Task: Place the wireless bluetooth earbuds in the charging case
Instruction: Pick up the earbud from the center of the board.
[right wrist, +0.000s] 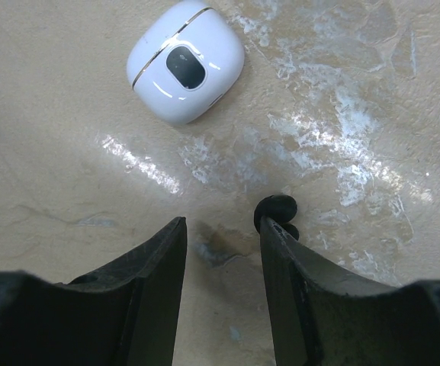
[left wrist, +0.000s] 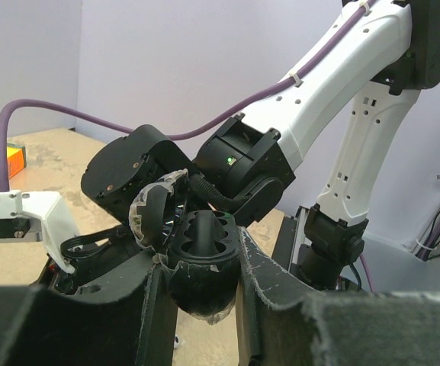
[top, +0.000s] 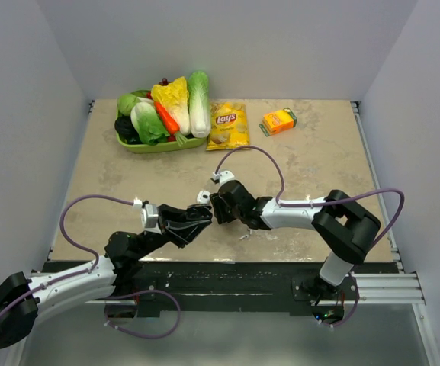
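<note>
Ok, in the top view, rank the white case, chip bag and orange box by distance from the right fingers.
1. White case, just left of the right fingers.
2. Chip bag, straight back, beside the vegetables.
3. Orange box, back and to the right.

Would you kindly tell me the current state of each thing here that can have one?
Black case: lid open, held in the air.
Left gripper: shut on the black case.
Right gripper: open, empty.
Earbud: loose, outside any case, against one right fingertip.
White case: closed, lying on the table.
</note>
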You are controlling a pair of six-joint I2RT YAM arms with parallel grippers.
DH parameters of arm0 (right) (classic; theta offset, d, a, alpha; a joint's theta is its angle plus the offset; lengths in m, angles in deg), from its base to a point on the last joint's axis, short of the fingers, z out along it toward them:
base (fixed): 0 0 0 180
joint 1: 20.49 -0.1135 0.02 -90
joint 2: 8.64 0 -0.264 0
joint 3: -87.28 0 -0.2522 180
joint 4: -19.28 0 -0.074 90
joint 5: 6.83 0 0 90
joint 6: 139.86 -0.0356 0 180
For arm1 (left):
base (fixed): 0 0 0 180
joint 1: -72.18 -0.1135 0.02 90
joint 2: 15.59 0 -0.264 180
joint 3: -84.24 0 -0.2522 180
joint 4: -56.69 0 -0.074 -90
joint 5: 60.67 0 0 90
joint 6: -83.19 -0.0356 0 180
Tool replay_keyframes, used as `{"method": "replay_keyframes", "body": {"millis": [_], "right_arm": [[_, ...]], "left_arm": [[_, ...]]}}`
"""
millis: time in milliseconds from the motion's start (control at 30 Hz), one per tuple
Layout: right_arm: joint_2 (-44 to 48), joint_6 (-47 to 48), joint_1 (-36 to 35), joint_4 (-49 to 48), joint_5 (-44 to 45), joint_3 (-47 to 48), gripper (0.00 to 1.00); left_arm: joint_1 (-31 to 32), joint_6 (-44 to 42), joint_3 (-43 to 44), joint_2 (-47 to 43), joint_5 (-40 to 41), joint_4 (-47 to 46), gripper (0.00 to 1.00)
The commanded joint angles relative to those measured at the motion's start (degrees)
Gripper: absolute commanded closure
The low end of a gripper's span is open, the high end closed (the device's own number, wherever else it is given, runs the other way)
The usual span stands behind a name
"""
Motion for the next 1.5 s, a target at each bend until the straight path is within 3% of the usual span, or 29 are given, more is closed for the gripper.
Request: {"method": "replay_keyframes", "body": {"millis": [0, 700, 1467], "right_arm": [[1.45, 0.77, 0.04, -0.52, 3.64, 1.14, 0.53], [1.72, 0.95, 1.44, 0.97, 8.03, 1.5, 0.53], [2.25, 1.12, 2.5, 1.85, 10.24, 1.32, 0.72]], "left_arm": [[0.16, -0.64, -5.44, -0.22, 0.48, -3.06, 1.0], [0.16, -0.37, -5.71, 0.04, 0.57, -3.5, 1.0], [0.16, -0.2, -5.62, 1.54, 0.13, -4.91, 1.0]]}}
